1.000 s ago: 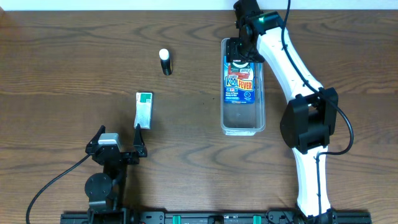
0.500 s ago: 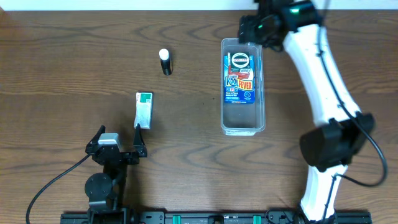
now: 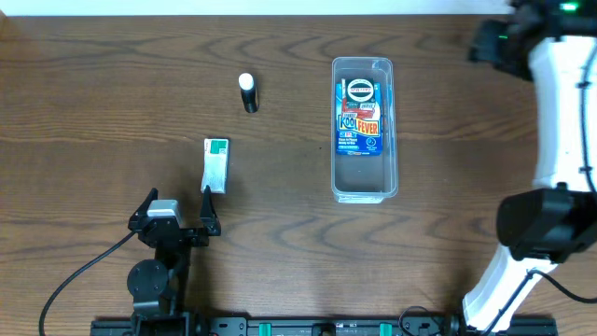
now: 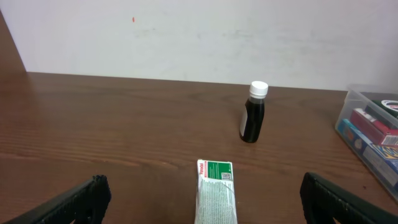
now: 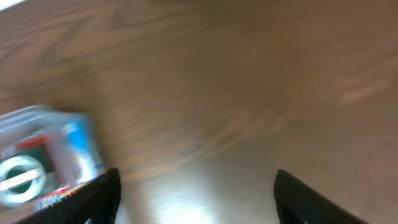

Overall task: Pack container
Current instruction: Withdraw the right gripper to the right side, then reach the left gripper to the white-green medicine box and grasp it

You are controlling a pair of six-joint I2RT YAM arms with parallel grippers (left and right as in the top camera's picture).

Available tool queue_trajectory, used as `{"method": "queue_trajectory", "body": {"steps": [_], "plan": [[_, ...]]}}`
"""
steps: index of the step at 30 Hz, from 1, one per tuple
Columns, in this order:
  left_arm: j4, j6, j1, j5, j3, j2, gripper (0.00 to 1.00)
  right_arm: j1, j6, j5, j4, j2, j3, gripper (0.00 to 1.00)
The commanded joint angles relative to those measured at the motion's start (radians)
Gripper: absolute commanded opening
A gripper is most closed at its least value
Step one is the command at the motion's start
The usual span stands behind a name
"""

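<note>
The container (image 3: 365, 182), a long clear tub, stands right of centre with a blue Kool Fever packet (image 3: 359, 117) lying in it. My right gripper (image 3: 487, 42) is open and empty over bare table, far right of the tub. Its wrist view is blurred, with open fingers (image 5: 198, 199) and the tub (image 5: 37, 124) at the left edge. A green-and-white box (image 3: 215, 164) lies just ahead of my left gripper (image 3: 179, 203), which is open and empty. In the left wrist view the box (image 4: 216, 193) lies between the fingers (image 4: 202, 205). A dark bottle (image 3: 248, 93) with a white cap lies further back.
The left wrist view shows the bottle (image 4: 252, 114) standing upright beyond the box and the container's end (image 4: 346, 106) at the right edge. A white wall runs along the table's far edge (image 4: 186, 76).
My right gripper has left the container's far end and swung right and up to the table's far right corner. The packet stays in the tub. The left arm has not moved.
</note>
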Motion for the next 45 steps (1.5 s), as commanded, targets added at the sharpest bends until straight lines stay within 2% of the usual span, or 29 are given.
{"method": "queue_trajectory", "body": {"steps": [1,11,31,33,38,42,45], "plan": [[-0.035,0.006,0.006,0.011,-0.016,-0.006,0.98,-0.09,0.047,0.027,-0.021,-0.018,-0.002,0.99],[-0.035,0.006,0.006,0.011,-0.016,-0.006,0.98,-0.22,0.05,0.027,-0.044,-0.018,-0.038,0.99],[-0.023,0.005,0.006,0.001,-0.016,-0.006,0.98,-0.225,0.05,0.027,-0.044,-0.018,-0.063,0.99],[-0.012,-0.014,0.006,0.059,-0.016,-0.006,0.98,-0.225,0.05,0.027,-0.044,-0.018,-0.063,0.99],[0.041,-0.021,0.006,0.341,0.034,-0.006,0.98,-0.225,0.05,0.027,-0.044,-0.018,-0.063,0.99],[0.021,-0.043,0.006,0.365,0.12,0.021,0.98,-0.225,0.05,0.027,-0.044,-0.018,-0.063,0.99],[-0.017,-0.043,0.006,0.358,0.23,0.106,0.98,-0.225,0.05,0.027,-0.044,-0.018,-0.063,0.99]]}}
